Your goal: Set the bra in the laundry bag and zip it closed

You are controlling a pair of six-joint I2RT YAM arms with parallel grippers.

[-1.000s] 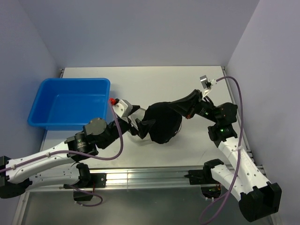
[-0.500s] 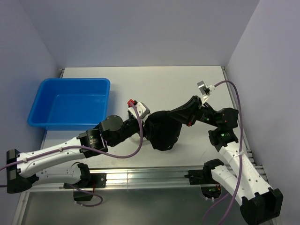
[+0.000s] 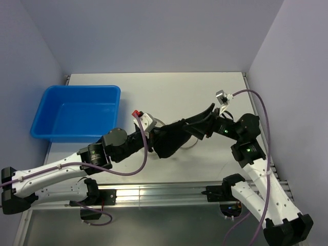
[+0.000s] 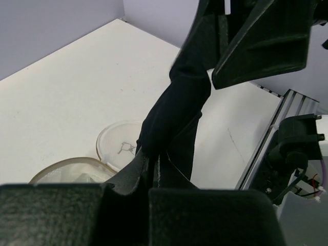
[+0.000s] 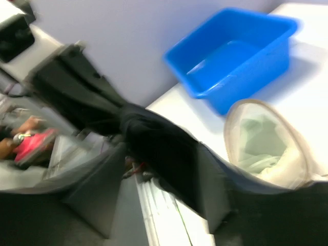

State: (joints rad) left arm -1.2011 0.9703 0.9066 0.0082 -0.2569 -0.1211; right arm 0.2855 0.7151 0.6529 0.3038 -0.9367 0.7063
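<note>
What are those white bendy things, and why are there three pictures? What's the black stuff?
They are two robot arms bolted to a white table. One picture looks down from above; the other two come from small cameras on each arm's wrist. Each arm ends in a two-finger hand. The left hand pinches one black cloth above the table, and the right hand is letting go of it. On the table sit a big blue plastic tub and a small round white mesh bag with a tan rim. The blurry right wrist picture shows something pale inside the bag, but I cannot tell what.
</note>
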